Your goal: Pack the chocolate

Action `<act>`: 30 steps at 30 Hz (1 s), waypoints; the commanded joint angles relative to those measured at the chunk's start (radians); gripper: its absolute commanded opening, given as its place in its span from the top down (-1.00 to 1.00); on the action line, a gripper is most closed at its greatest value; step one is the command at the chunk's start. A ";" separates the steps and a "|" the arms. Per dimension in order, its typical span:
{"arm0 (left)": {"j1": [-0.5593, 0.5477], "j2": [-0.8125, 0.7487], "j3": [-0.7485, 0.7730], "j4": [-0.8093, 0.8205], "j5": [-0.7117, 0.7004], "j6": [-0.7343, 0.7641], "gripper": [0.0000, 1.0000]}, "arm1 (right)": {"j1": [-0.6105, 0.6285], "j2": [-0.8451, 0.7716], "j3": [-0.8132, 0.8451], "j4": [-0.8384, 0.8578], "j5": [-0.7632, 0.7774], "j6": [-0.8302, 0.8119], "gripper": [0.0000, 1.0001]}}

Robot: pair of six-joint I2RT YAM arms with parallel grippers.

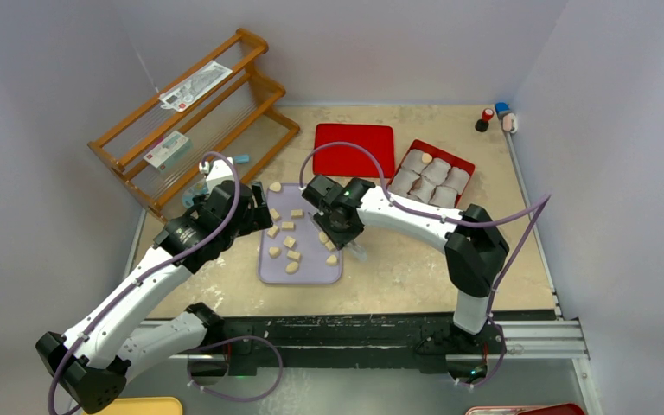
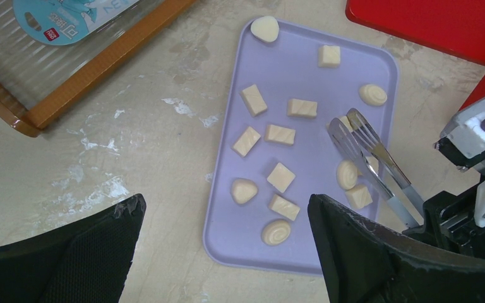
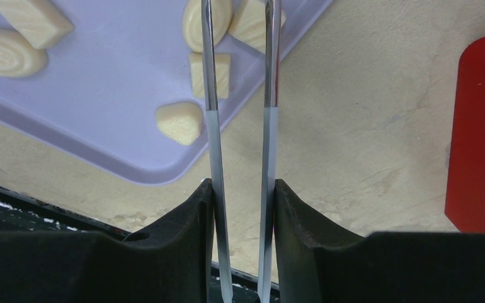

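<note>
Several pale tan chocolate pieces (image 1: 292,242) lie on a lavender tray (image 1: 304,270); they also show in the left wrist view (image 2: 281,178) and the right wrist view (image 3: 179,122). One piece (image 1: 426,158) sits in the red box (image 1: 465,164) of white paper cups. My right gripper (image 1: 339,226) is shut on metal tongs (image 3: 211,95). The tong arms are apart, and their tips (image 2: 348,129) reach over pieces at the tray's right side. My left gripper (image 2: 225,202) is open and empty above the tray's left edge.
A flat red lid (image 1: 354,149) lies behind the tray, left of the red box. A wooden rack (image 1: 194,112) with packets stands at the back left. Small bottles (image 1: 494,117) stand at the back right corner. Walls close in on three sides.
</note>
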 commanded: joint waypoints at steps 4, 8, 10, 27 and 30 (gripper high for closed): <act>-0.001 -0.002 0.001 0.019 0.002 0.000 -1.00 | 0.006 -0.006 -0.036 0.038 0.028 0.015 0.19; 0.001 -0.004 0.000 0.017 0.000 0.000 -1.00 | 0.007 -0.003 -0.051 0.052 0.032 0.017 0.22; 0.001 -0.007 -0.002 0.015 -0.002 0.000 -1.00 | 0.007 -0.006 -0.055 0.057 0.034 0.018 0.32; 0.001 -0.002 -0.002 0.019 -0.001 -0.009 -1.00 | 0.007 -0.067 -0.034 0.050 0.063 0.009 1.00; 0.001 -0.001 -0.002 0.020 0.000 -0.011 -1.00 | 0.006 -0.079 -0.024 0.044 0.056 0.009 1.00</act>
